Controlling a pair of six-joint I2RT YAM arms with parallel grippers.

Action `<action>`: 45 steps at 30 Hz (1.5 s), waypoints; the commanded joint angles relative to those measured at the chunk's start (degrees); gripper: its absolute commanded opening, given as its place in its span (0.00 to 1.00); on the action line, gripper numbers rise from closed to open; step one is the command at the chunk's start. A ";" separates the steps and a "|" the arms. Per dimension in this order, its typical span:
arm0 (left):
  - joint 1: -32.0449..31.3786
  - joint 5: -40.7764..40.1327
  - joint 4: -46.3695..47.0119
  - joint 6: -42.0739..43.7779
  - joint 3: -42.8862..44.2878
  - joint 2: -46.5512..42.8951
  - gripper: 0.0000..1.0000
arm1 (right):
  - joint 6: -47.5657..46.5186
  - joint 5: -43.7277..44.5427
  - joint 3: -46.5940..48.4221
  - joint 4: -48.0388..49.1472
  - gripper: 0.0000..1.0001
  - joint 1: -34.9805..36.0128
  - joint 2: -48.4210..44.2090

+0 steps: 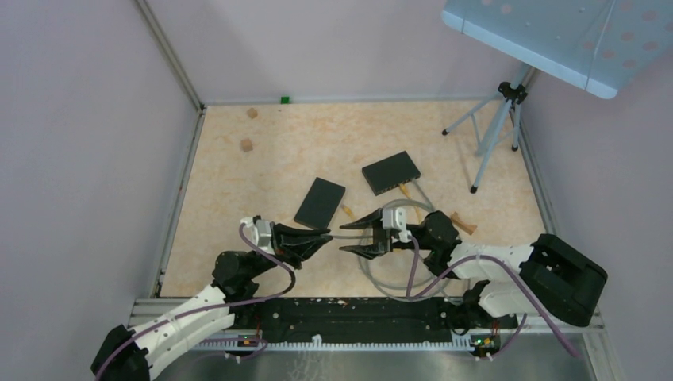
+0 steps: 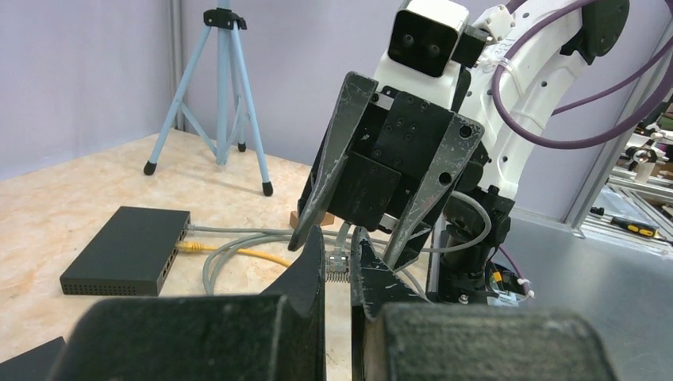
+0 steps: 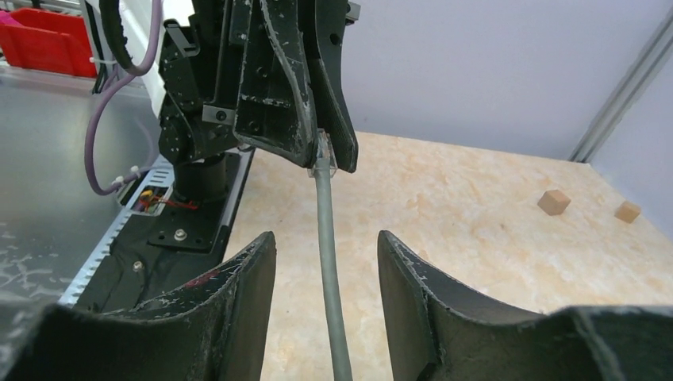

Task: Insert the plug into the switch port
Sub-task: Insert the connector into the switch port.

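The left gripper (image 2: 339,252) is clenched on the one clear plug (image 2: 337,267), which sits between its two fingertips. From the plug one gray cable (image 3: 327,270) passes through the gap of the released right gripper (image 3: 325,248), whose two fingers stand apart and do not touch it. Beyond both grippers, well apart from the plug, lies the one switch (image 1: 391,173), with one flat black box (image 1: 320,202) just ahead of the left gripper and two wooden cubes (image 1: 247,145) farthest.
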 commanded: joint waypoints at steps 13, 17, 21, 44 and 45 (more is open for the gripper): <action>-0.09 2.79 3.79 -1.24 -0.51 0.81 0.00 | 13.87 -2.88 4.17 26.14 0.34 0.82 12.67; -0.09 2.66 3.47 -1.06 -0.51 0.70 0.00 | 13.63 -3.11 4.11 25.76 0.29 0.90 12.98; -0.09 2.36 3.12 -0.96 -0.63 0.79 0.00 | 13.57 -3.16 3.71 26.53 0.17 0.91 12.94; -0.09 -15.25 -14.29 8.62 -3.83 -22.30 0.88 | 3.05 17.82 1.00 -12.96 0.00 0.55 -5.43; -0.12 -16.15 -15.20 8.62 -4.06 -23.12 0.88 | 3.02 17.91 1.01 -13.36 0.00 0.57 -6.03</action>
